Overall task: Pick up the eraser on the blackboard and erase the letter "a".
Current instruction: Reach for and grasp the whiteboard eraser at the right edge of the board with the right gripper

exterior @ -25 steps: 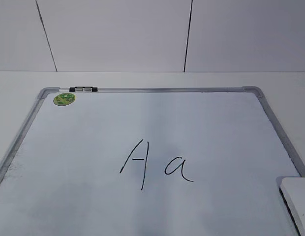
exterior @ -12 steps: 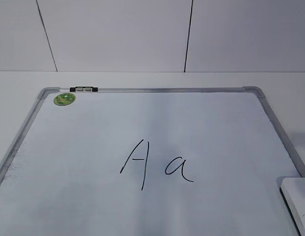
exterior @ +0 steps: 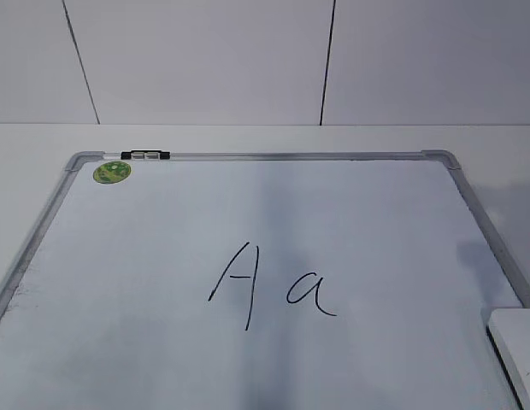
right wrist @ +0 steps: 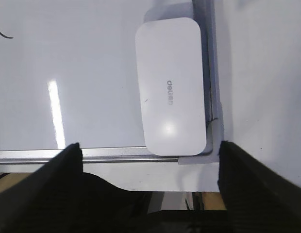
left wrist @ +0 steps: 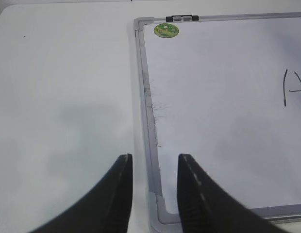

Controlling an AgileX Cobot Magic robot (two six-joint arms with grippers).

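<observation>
The blackboard (exterior: 162, 239) is a white dry-erase board with a silver frame, lying flat on the table. The letter "a" (exterior: 310, 294) is written right of a capital "A" (exterior: 235, 282) near the board's middle. The eraser (exterior: 517, 350) lies at the board's near right corner; in the right wrist view it (right wrist: 171, 85) is a white oblong with grey lettering. My right gripper (right wrist: 150, 148) is open wide and empty, above the board's front edge, just short of the eraser. My left gripper (left wrist: 153, 162) is open and empty over the board's left frame near its front corner.
A green round sticker (exterior: 112, 172) and a black clip (exterior: 145, 155) sit at the board's far left corner. The white table (left wrist: 63, 97) extends left of the board. A white panelled wall (exterior: 205, 60) stands behind. The table's front edge (right wrist: 179, 182) shows below the board.
A faint shadow has appeared on the board's right side near the frame. The board, letters and eraser have not moved.
</observation>
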